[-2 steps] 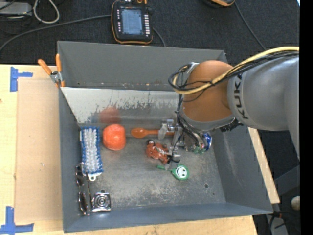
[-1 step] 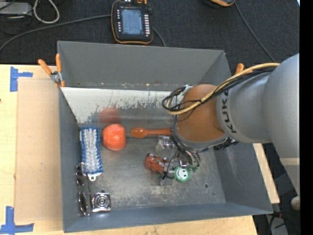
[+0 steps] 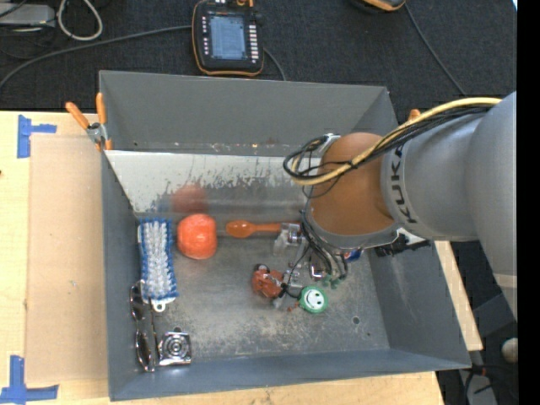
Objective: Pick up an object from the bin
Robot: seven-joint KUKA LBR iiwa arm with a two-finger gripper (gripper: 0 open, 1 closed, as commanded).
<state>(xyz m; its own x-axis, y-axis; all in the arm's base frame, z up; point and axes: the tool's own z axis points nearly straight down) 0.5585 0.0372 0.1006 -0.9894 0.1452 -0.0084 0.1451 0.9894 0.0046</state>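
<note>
Background: a dark floor lies beyond the grey metal bin [image 3: 245,133], and a handheld control unit [image 3: 226,36] with a screen rests on it behind the bin's far wall. Camera view, bin contents: a blue bristle brush [image 3: 157,261] lies along the left side with its long axis running front to back. A pair of sunglasses [image 3: 142,327] and a small silver metal block [image 3: 175,347] sit in the near left corner. An orange ball [image 3: 197,236] rests just beside the brush. An orange spoon [image 3: 249,227] lies near the back wall, its long axis left to right and its bowl to the left. Camera view, arm: the arm enters from the right, and the pincer [image 3: 291,289] is low over the bin floor, right of centre, below the orange wrist cover [image 3: 350,194]. Whether the pincer is open or closed cannot be told, and nothing can be seen held in it. Two things lie closest: a small red-brown lump [image 3: 266,283] just beside the pincer on its left, and a round green-and-white smiley disc [image 3: 314,299] just beside it toward the near right. Judgement: either is a candidate for the pick. Neither shows a clear long axis, so the next move depends mainly on a slight sideways shift, left for the lump or right for the disc.
</note>
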